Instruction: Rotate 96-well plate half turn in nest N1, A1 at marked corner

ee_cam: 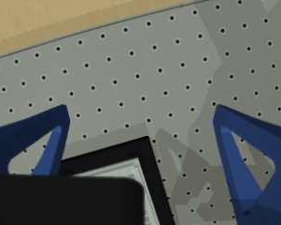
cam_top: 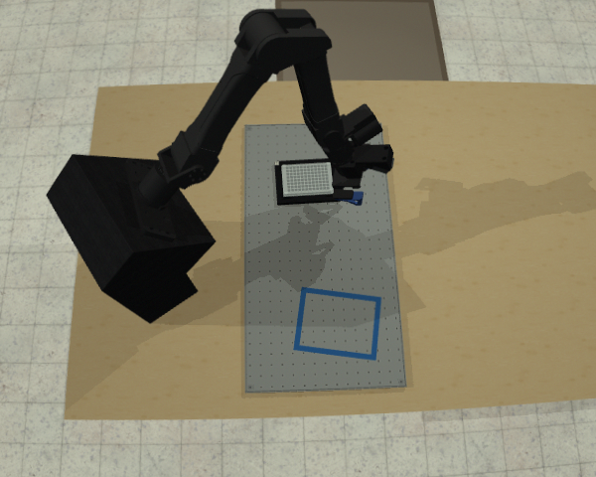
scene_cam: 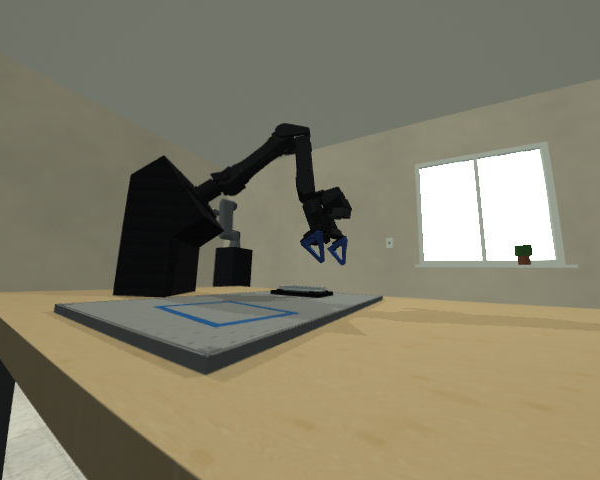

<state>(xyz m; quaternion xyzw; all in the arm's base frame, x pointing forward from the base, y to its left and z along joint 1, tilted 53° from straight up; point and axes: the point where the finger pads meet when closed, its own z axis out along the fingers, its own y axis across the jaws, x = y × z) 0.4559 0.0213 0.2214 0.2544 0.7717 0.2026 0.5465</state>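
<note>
The white 96-well plate (cam_top: 307, 178) lies flat in the black nest N1 (cam_top: 308, 199) on the grey perforated deck (cam_top: 323, 256). From the side the plate (scene_cam: 301, 289) sits low on the deck. My gripper (scene_cam: 325, 251), with blue triangular fingers, is open and empty. It hangs well above the deck, over the plate's right edge; only one blue fingertip (cam_top: 357, 198) shows from above. In the wrist view the fingers frame a corner of the nest (ee_cam: 136, 155) and the plate (ee_cam: 126, 175). I cannot make out the cut corner.
The blue taped outline B1 (cam_top: 338, 322) lies on the near part of the deck, also seen from the side (scene_cam: 225, 311). The arm's black base block (cam_top: 126, 231) stands left of the deck. The wooden table surrounds the deck.
</note>
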